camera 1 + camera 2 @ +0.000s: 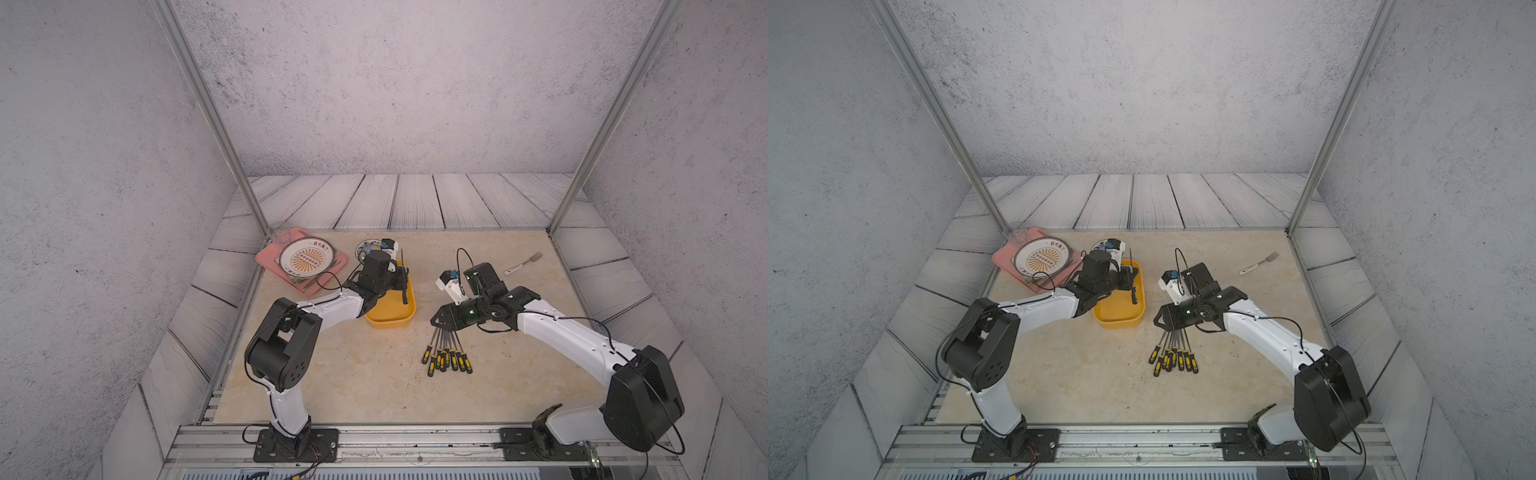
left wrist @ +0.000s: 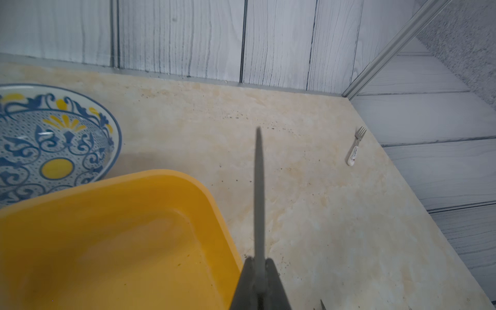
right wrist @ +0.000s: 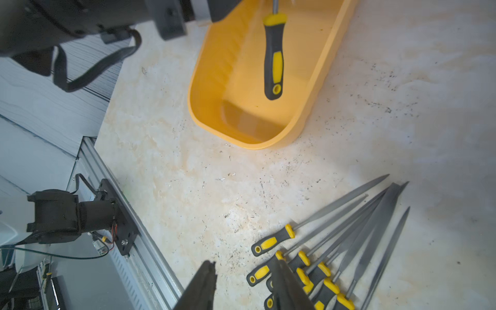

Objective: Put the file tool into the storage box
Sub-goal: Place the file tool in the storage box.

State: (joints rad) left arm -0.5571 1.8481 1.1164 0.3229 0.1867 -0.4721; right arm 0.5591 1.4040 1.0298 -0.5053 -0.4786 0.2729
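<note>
Nearest the base rail, a fan of yellow-and-black-handled files (image 1: 446, 357) lies on the counter (image 1: 332, 374). Just beyond, the right pincer (image 3: 244, 261) hovers over their blade tips, jaws part-way apart with nothing between them.

Farther on sits the yellow storage box (image 1: 390, 321), whose floor looks bare. Over its side nearer the right arm, the left pincer (image 2: 259, 264) is clamped tight on the grey blade of one file tool (image 3: 273, 53). The handle is inside the box's outline and the blade tip reaches past the far rim. The handle seems to hang clear of the floor, though the view does not settle it.

So one file has reached the box but is not released. Letting go is left, and probably the pile too. Beyond stand a blue-patterned bowl (image 2: 53, 139), a pink tray (image 1: 266, 259) and a fork (image 1: 524, 264).
</note>
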